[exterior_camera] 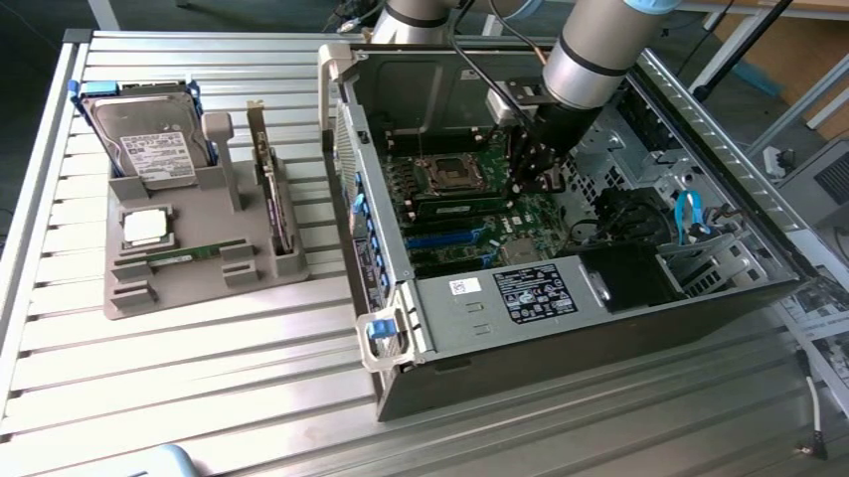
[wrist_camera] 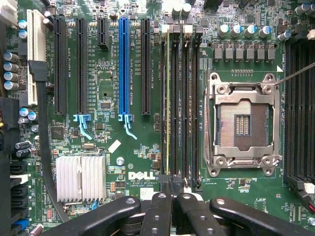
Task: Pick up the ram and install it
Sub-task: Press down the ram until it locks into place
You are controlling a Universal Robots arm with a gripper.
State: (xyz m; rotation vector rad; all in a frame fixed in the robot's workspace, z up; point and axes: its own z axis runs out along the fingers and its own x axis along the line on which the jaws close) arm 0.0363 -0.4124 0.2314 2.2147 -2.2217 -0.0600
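Observation:
The ram (wrist_camera: 168, 103) stands edge-on in one of the black memory slots beside the open silver processor socket (wrist_camera: 242, 125) on the green motherboard. My gripper (wrist_camera: 172, 196) is shut, its two black fingertips pressed together just over the near end of that slot. Whether they touch the ram I cannot tell. In the exterior view the gripper (exterior_camera: 538, 177) reaches down into the open computer case, over the slots below the socket (exterior_camera: 448, 174). Another thin green stick (exterior_camera: 186, 255) lies on the grey holder at the exterior view's left.
The grey holder (exterior_camera: 199, 283) also carries a hard drive (exterior_camera: 149, 139), a square silver chip (exterior_camera: 146, 227) and an upright dark card (exterior_camera: 272, 189). The case walls (exterior_camera: 348, 149) stand around the arm. A blue cable (exterior_camera: 687, 214) and black cables lie inside the case.

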